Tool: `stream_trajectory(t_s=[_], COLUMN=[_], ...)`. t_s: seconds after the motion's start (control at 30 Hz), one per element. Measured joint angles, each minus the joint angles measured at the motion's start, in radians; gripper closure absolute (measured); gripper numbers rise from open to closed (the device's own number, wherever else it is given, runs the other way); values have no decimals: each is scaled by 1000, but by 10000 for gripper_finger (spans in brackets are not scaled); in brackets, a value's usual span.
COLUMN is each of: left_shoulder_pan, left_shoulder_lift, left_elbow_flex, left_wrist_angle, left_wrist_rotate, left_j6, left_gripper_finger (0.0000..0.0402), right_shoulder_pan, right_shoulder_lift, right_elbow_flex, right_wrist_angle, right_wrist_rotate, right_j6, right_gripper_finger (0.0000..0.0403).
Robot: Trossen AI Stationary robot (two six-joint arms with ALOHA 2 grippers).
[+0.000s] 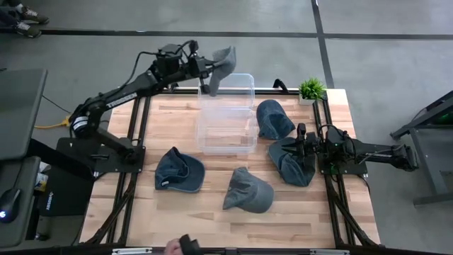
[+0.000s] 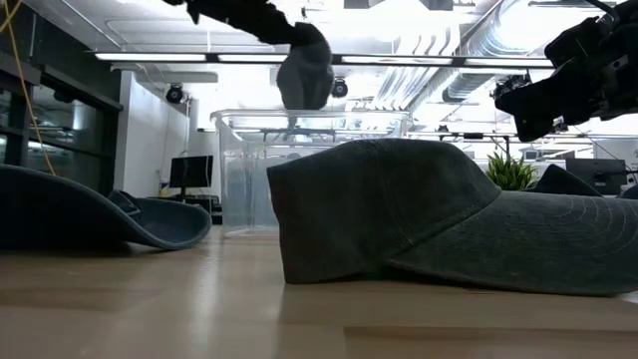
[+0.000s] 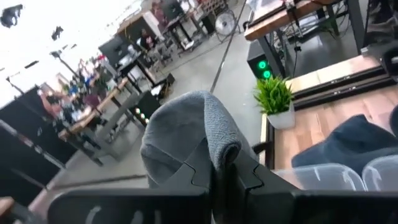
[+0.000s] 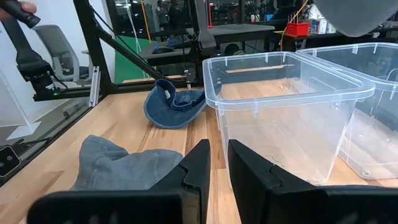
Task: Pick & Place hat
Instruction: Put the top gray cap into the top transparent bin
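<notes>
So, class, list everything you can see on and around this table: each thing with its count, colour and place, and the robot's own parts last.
Held hat: one, grey, hanging from the left gripper above the bins' far edge.
Hats on the table: four; blue left of the bins, grey at the near middle, blue right of the bins, blue-grey under the right gripper.
Bins: two, clear plastic, far middle of the table, no hat seen inside.
Plant: one, green in a white pot, far right corner.
Table: one, light wood.
Left gripper: fingers shut on the held hat.
Right gripper: low over the blue-grey hat, fingers slightly apart.
</notes>
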Motion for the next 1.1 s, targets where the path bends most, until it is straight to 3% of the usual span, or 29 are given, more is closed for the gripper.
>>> stream_trajectory(t_s=[0.27, 0.77, 1.1], left_shoulder_pan=[-28, -131, -142], left_shoulder_lift=[105, 242, 320], left_elbow_flex=[-2, -1, -1], left_wrist_angle=[143, 308, 355], left_wrist_rotate=[-70, -301, -318], left_j6=[7, 233, 278], left_gripper_finger=[396, 396, 396], right_shoulder_pan=[0, 0, 0], right_shoulder_lift=[0, 0, 0], right_elbow_flex=[0, 0, 0], right_wrist_angle=[0, 0, 0], right_wrist_rotate=[0, 0, 0], right_j6=[0, 0, 0], right_gripper_finger=[350, 351, 350])
